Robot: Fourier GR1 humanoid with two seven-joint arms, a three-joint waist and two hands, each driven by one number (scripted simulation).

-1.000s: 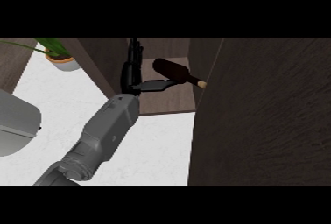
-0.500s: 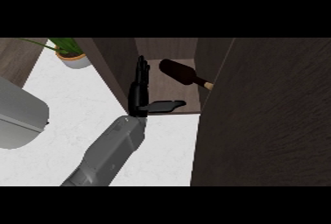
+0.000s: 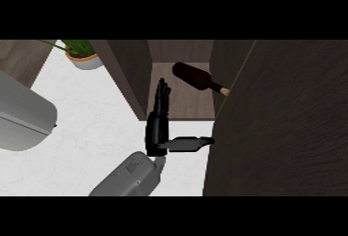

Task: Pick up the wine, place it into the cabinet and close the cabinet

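Observation:
The wine bottle (image 3: 196, 78), dark with a tan neck end, lies tilted on the shelf inside the cabinet (image 3: 182, 107); its neck points toward the right wall. My left hand (image 3: 159, 123) is in front of the shelf's near edge, seen edge-on, fingers straight and pointing into the cabinet, thumb sticking out to the right. It is open and holds nothing. The dark cabinet door (image 3: 285, 129) stands open at the right. My right hand does not show.
A potted plant (image 3: 81, 56) stands at the back left on the white counter (image 3: 88, 133). A large grey rounded object (image 3: 20, 115) sits at the left edge. The cabinet's left side wall (image 3: 129, 78) runs beside my fingers.
My left hand has drawn back from the bottle toward the near edge of the shelf, empty. The bottle stays lying in the cabinet.

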